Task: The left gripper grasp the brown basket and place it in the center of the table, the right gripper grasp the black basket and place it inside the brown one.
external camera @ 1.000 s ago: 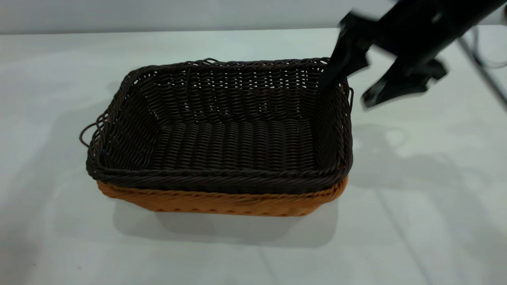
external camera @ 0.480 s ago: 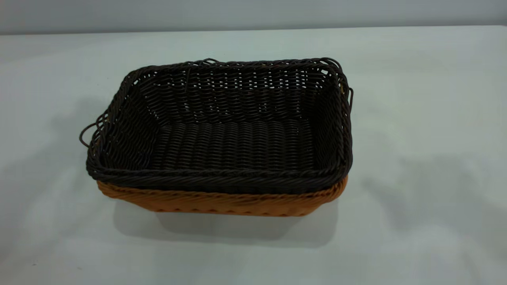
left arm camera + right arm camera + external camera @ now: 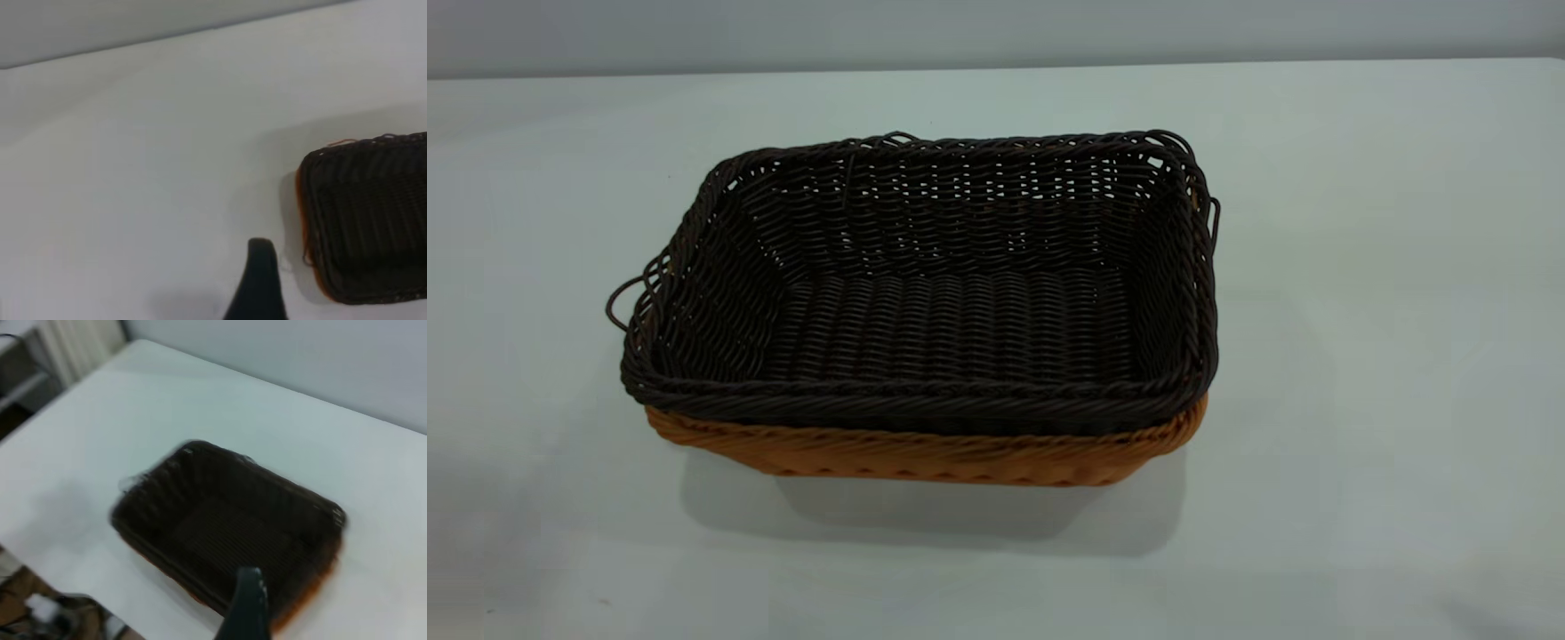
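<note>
The black basket [image 3: 960, 320] sits nested inside the brown basket [image 3: 925, 455] in the middle of the table [image 3: 1360, 356]; only a band of orange-tan weave shows under its dark rim. Neither gripper appears in the exterior view. In the left wrist view my left gripper [image 3: 300, 287] is off to one short side of the baskets [image 3: 373, 213], open and empty, with only one finger [image 3: 259, 283] in frame. In the right wrist view my right gripper [image 3: 293, 607] hangs high above the baskets [image 3: 220, 527], open and empty, one finger [image 3: 245, 607] visible.
A pale wall runs behind the table. The right wrist view shows a table edge with floor clutter [image 3: 40, 613] beyond it and dark furniture [image 3: 27, 373] past the far corner. Bare tabletop surrounds the baskets on every side.
One second ago the right gripper stood open at the black basket's back right corner; it has since pulled up and out of the exterior view. The baskets have not moved.
</note>
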You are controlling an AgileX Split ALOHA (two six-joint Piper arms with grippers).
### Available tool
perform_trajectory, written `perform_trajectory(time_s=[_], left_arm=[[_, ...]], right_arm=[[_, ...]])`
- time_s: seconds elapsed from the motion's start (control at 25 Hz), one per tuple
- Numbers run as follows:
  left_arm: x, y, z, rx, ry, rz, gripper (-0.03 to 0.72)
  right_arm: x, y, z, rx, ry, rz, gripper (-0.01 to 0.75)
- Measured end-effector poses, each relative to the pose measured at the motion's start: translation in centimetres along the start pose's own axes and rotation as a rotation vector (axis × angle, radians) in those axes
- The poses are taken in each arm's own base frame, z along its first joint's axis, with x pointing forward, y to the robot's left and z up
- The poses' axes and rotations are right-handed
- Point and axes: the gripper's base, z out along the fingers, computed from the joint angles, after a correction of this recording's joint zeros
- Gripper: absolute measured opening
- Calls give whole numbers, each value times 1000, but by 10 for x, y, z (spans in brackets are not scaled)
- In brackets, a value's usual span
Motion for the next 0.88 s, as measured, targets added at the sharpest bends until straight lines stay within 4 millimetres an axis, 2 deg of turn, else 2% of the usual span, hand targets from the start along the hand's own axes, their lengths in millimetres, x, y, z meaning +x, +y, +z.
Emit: perform_trajectory(time_s=[0.04, 0.2, 0.48, 0.68, 0.76, 0.88], left_arm=[[11, -1, -11, -1, -24, -1, 584], [55, -6, -31, 13, -60, -3, 584], [129, -10, -25, 16, -30, -4, 584], [171, -12, -18, 15, -34, -3, 584], [185, -12, -18, 14, -53, -4, 584], [206, -13, -16, 12, -79, -3, 584]], right_arm=[[5, 3, -5, 18, 14, 4, 590], [22, 15, -22, 47, 57, 6, 590], [47, 46, -57, 80, -39, -24, 590], [63, 56, -74, 159, -95, -19, 590], [72, 57, -75, 178, -103, 2, 590], [94, 51, -62, 192, -67, 42, 590]])
